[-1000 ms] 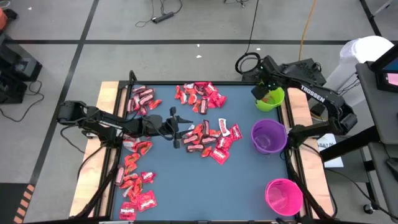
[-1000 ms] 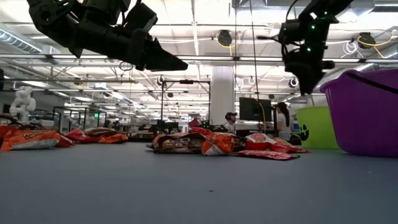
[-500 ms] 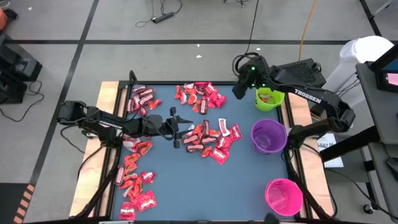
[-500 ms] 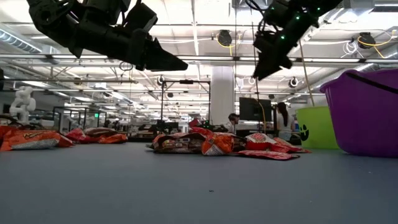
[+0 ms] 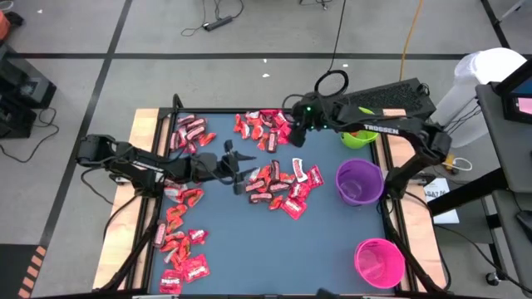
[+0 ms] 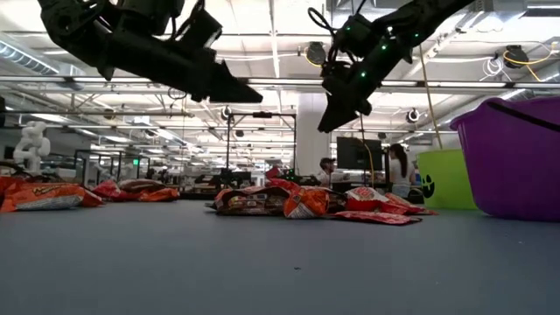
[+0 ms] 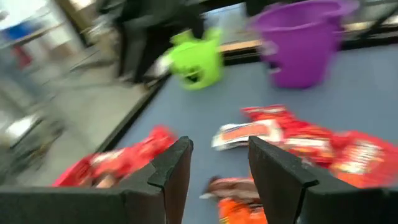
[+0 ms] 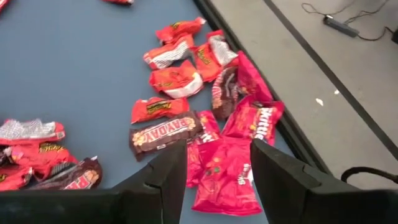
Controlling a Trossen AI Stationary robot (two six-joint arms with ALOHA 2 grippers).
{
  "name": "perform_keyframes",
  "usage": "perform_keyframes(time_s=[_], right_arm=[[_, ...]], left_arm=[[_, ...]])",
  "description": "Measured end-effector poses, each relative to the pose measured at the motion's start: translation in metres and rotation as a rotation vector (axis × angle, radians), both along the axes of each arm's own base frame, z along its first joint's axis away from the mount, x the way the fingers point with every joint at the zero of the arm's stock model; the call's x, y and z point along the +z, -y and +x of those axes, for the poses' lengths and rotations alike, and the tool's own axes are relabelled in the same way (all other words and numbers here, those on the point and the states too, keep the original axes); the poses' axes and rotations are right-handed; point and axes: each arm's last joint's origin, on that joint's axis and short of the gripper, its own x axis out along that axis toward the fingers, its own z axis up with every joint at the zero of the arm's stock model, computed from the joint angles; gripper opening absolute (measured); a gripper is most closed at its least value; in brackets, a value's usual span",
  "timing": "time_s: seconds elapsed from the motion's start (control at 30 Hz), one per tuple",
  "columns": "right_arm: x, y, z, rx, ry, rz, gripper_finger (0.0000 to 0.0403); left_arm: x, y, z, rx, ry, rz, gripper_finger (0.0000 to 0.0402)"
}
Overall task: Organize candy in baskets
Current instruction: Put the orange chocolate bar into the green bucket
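Observation:
Candy in red and maroon wrappers lies in heaps on the blue table: a far heap [image 5: 264, 129], a centre heap [image 5: 284, 184], a far-left heap [image 5: 189, 133] and a near-left heap [image 5: 179, 242]. My right gripper [image 5: 297, 134] hangs open in the air over the far heap's right end, with a red pack [image 8: 225, 177] showing below its gap [image 8: 217, 180]. My left gripper [image 5: 238, 166] floats open above the table, just left of the centre heap [image 7: 298, 140]. The lime green basket [image 5: 357, 137], purple basket [image 5: 359, 183] and pink basket [image 5: 380, 262] stand upright along the right side.
The right arm [image 5: 382, 129] reaches across the green basket from the far right corner. A black rim [image 5: 249, 111] borders the table's far edge. Bare blue surface [image 5: 274, 249] lies between the near-left heap and the pink basket.
My right gripper has swung from above the green basket toward the table's left edge, along the far side, and now hangs over the far candy heap. It has sunk a little and tipped from pointing steeply down to slanting forward. Its fingers look empty throughout.

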Motion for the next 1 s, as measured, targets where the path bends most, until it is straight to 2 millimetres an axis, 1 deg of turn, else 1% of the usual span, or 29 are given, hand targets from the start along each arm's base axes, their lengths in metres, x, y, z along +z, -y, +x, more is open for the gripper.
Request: perform_keyframes(time_s=[0.2,0.33,0.43,0.53,0.6,0.83,1.0], right_arm=[[0.001,-0.006,0.003,0.026,-0.004,-0.015,0.0164],[0.004,-0.006,0.001,0.025,0.004,-0.020,0.0164],[0.003,-0.006,0.001,0.025,0.000,-0.018,0.0164],[0.003,-0.006,0.001,0.026,0.000,-0.020,0.0164],[0.003,-0.006,0.001,0.028,-0.002,-0.021,0.0164],[0.002,-0.007,0.001,0.043,-0.023,-0.024,0.0164],[0.000,-0.008,-0.001,0.045,-0.048,-0.011,0.0164]], left_arm=[[-0.007,-0.029,-0.005,0.177,-0.004,-0.162,0.0167],[-0.012,-0.054,-0.011,0.301,-0.066,-0.248,0.0167],[-0.011,-0.070,-0.012,0.338,-0.090,-0.284,0.0167],[-0.014,-0.083,-0.006,0.316,-0.127,-0.322,0.0167],[-0.017,-0.092,0.001,0.318,-0.154,-0.341,0.0167],[-0.036,-0.120,0.025,0.278,-0.263,-0.437,0.0167],[-0.043,-0.142,0.035,0.336,-0.322,-0.464,0.0167]])
